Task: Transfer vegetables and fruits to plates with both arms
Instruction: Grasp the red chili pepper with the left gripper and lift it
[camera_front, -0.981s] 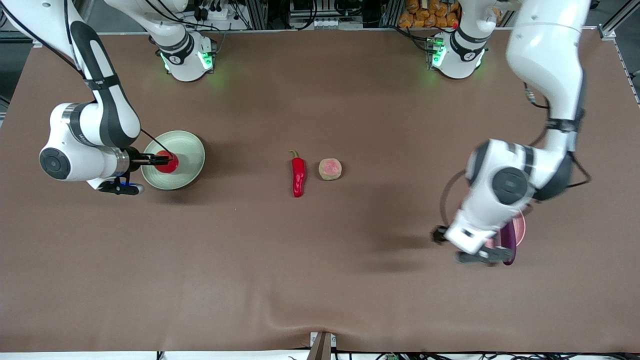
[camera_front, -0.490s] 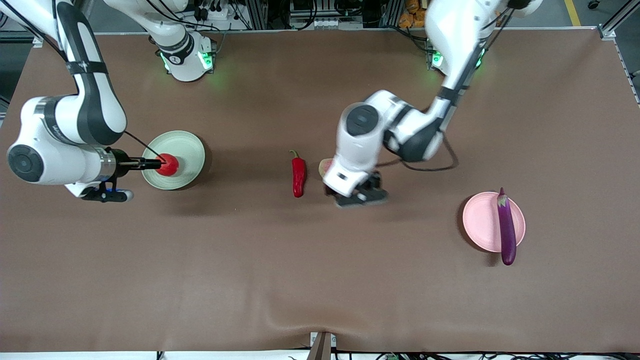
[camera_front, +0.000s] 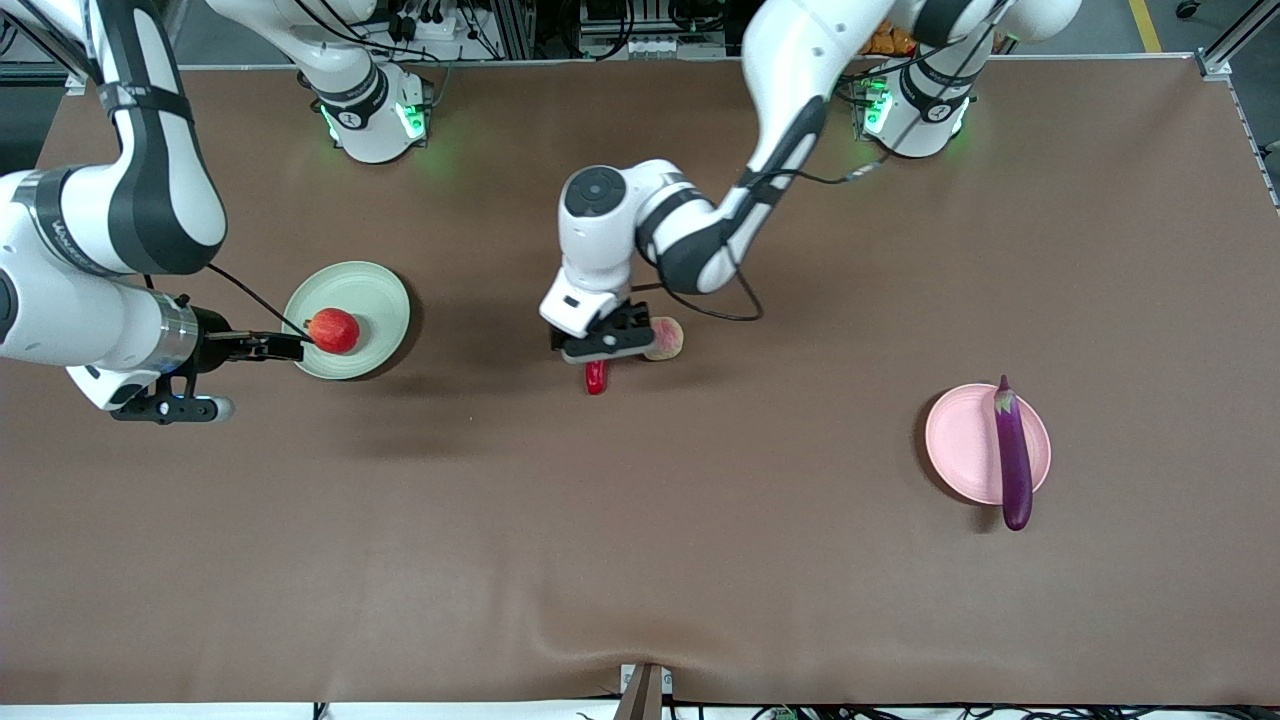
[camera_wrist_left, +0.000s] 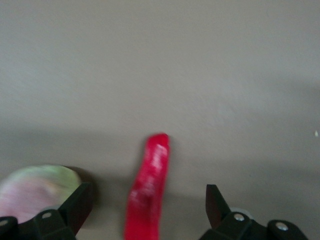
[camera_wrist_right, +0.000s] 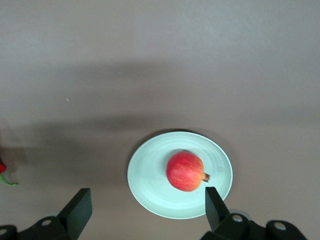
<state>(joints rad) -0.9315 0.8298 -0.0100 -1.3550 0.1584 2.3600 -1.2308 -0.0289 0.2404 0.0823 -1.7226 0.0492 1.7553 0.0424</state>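
Two grippers stood wide open, holding nothing. At frame centre of the front view the left gripper (camera_front: 607, 345) hung over the red chili pepper (camera_wrist_left: 148, 187), with the yellowish fruit (camera_front: 667, 337) just beside it. At mid-left the right gripper (camera_front: 268, 346) sat by the pale green plate (camera_wrist_right: 150, 192), which carried the red fruit (camera_wrist_right: 185, 171). At lower right the eggplant (camera_front: 1011, 452) lay across the pale pink plate (camera_front: 962, 445).

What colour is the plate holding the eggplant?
Pale pink; the plate under the eggplant shows best in the front view.
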